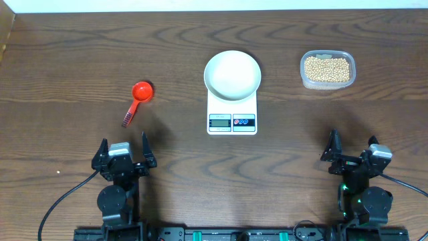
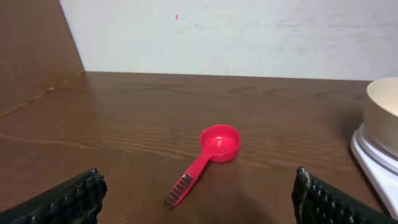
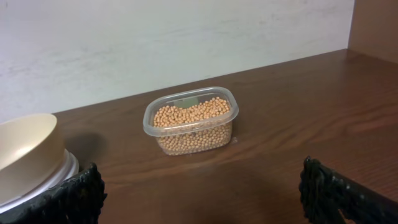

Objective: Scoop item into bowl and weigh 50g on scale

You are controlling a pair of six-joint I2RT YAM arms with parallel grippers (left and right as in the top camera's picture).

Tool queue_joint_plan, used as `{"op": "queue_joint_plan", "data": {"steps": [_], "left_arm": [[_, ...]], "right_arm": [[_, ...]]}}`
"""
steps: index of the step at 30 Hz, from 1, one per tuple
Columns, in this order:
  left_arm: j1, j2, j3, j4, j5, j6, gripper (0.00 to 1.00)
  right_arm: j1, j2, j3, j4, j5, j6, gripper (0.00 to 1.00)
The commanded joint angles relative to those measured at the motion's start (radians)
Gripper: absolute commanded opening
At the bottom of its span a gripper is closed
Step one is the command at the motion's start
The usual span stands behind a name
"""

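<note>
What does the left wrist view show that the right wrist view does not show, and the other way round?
Only the left wrist view: the red plastic measuring scoop, lying with its cup away from the camera, ahead of the open left gripper.
Only the right wrist view: the clear rectangular plastic tub filled with small round pale-tan beans, ahead of the open right gripper.
Both: the round white bowl standing on the small white scale at the frame's edge, the dark brown wooden table, and the pale wall behind.
</note>
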Motion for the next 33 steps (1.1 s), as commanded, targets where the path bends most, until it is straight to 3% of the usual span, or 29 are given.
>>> {"op": "queue_joint_plan", "data": {"steps": [1,10,20,33], "left_arm": [[-0.003,0.002,-0.017,-0.013,0.049,-0.01,0.98],[-0.003,0.058,0.069,-0.021,0.15,-0.009,0.98],[-0.003,0.448,0.336,-0.048,0.244,-0.008,0.98],[0.003,0.916,0.842,-0.427,0.416,0.045,0.98]], "right_arm": [[0.008,-0.005,-0.002,-0.004,0.001,-0.004,0.99],[0.008,-0.005,-0.002,-0.004,0.001,-0.004,0.99],[0.008,-0.005,-0.002,-0.004,0.001,-0.003,0.99],[0.008,-0.005,-0.002,-0.004,0.001,-0.004,0.99]]}}
